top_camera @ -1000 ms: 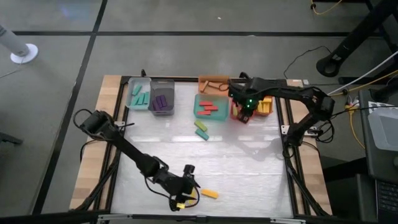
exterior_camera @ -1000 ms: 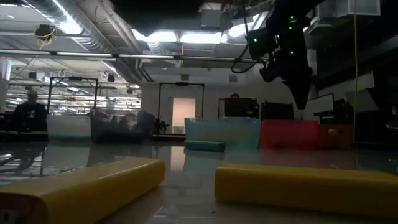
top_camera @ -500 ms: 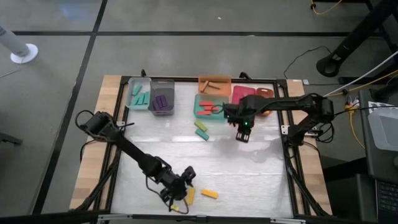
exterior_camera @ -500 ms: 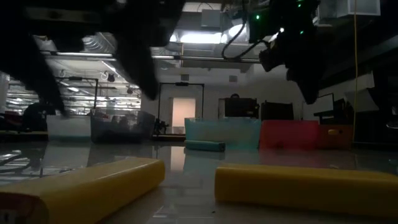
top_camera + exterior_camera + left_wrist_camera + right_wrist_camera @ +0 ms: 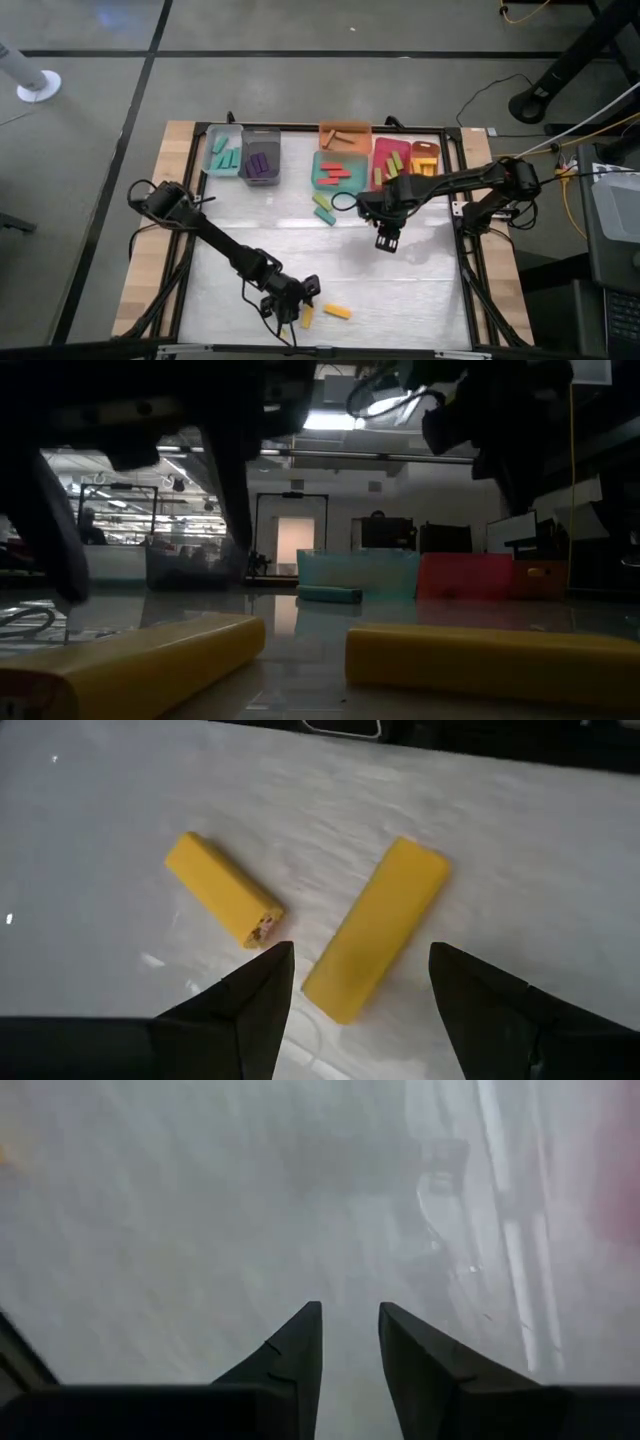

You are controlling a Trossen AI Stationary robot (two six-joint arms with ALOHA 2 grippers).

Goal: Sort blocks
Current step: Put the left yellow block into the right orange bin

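Two yellow blocks lie flat near the table's front edge, one (image 5: 377, 928) between my left gripper's fingers and one (image 5: 222, 903) just beside it. My left gripper (image 5: 358, 960) is open and slants down over the first block (image 5: 307, 317); its fingers stand on either side of one end without touching it. My right gripper (image 5: 387, 243) hangs over the bare middle of the table, pointing down. It shows a narrow gap (image 5: 350, 1312) with nothing in it. An olive green block (image 5: 320, 200) and a teal block (image 5: 326, 215) lie loose in front of the bins.
A row of bins stands along the far edge: teal (image 5: 223, 152), dark with purple blocks (image 5: 260, 156), orange (image 5: 345, 134), teal with red blocks (image 5: 338, 172), red with green blocks (image 5: 391, 160) and orange-yellow (image 5: 426, 160). Bare table lies between the bins and the yellow blocks.
My right gripper has swung from above the red bin toward the table's near edge, out over the bare middle. My left gripper has rolled about its own axis and sunk onto the yellow block. Both yellow blocks have stayed where they were.
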